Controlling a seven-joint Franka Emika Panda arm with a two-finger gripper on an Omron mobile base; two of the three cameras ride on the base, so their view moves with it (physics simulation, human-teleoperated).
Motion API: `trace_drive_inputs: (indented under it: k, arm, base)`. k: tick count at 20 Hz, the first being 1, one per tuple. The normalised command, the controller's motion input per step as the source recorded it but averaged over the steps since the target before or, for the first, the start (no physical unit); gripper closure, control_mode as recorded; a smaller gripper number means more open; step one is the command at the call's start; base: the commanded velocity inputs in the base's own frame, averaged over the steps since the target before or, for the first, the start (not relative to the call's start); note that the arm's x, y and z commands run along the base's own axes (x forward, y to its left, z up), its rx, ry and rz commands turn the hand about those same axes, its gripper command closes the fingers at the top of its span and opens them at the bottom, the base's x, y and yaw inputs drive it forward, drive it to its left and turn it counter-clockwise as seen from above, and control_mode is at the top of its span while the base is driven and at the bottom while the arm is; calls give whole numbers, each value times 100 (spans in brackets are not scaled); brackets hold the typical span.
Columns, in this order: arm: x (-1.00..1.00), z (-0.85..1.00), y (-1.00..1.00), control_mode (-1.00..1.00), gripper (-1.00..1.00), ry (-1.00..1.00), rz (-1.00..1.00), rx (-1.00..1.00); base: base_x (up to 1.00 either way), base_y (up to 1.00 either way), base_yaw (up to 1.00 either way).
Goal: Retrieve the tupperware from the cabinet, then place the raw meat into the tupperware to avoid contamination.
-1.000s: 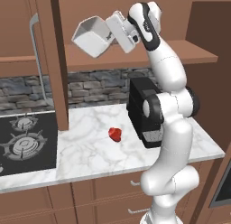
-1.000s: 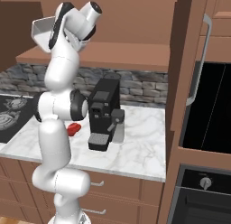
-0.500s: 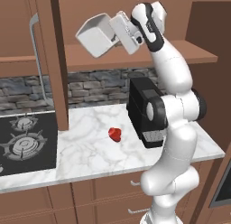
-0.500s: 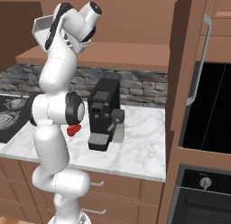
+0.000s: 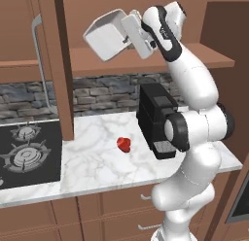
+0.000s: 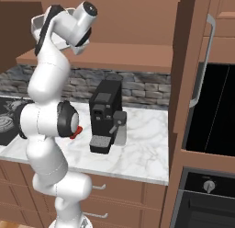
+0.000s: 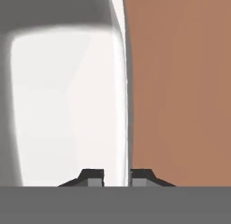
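The white tupperware [image 5: 108, 35] hangs tilted in the air in front of the open cabinet [image 5: 146, 21], above its wooden shelf [image 5: 116, 60]. My gripper [image 5: 127, 36] is shut on the tub's right wall. In the hand view that wall [image 7: 119, 105] runs up between my two fingertips [image 7: 92, 177], with the tub's pale inside to the left and brown cabinet wood to the right. From the right base view the tupperware [image 6: 40, 21] peeks out behind my arm. The raw meat [image 5: 124, 145], a small dark-red lump, lies on the marble counter below; it also shows as a red sliver [image 6: 78, 130].
A black coffee machine [image 5: 155, 118] stands on the counter right of the meat. The open cabinet door [image 5: 61, 65] with its silver handle hangs at the left, above the stove [image 5: 24, 152]. A built-in oven [image 6: 211, 130] fills the right wall.
My arm has lifted the tupperware a little higher and outward from the cabinet shelf. The grip stays shut on its wall. The meat has not moved.
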Motion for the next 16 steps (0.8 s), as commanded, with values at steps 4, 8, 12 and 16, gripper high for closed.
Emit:
trace_drive_inputs:
  k: [4, 8, 12, 16]
  arm:
    - [-53, 15, -8, -100, 100, -4, -14, 1]
    - [-68, 10, -17, -100, 100, 0, -13, 3]
    - [-84, 10, -26, -100, 100, 0, -12, 5]
    - [-96, 5, -28, -100, 100, 0, -9, 5]
  base:
    - [0, 0, 0]
    - [0, 0, 0]
    - [0, 0, 0]
    - [0, 0, 0]
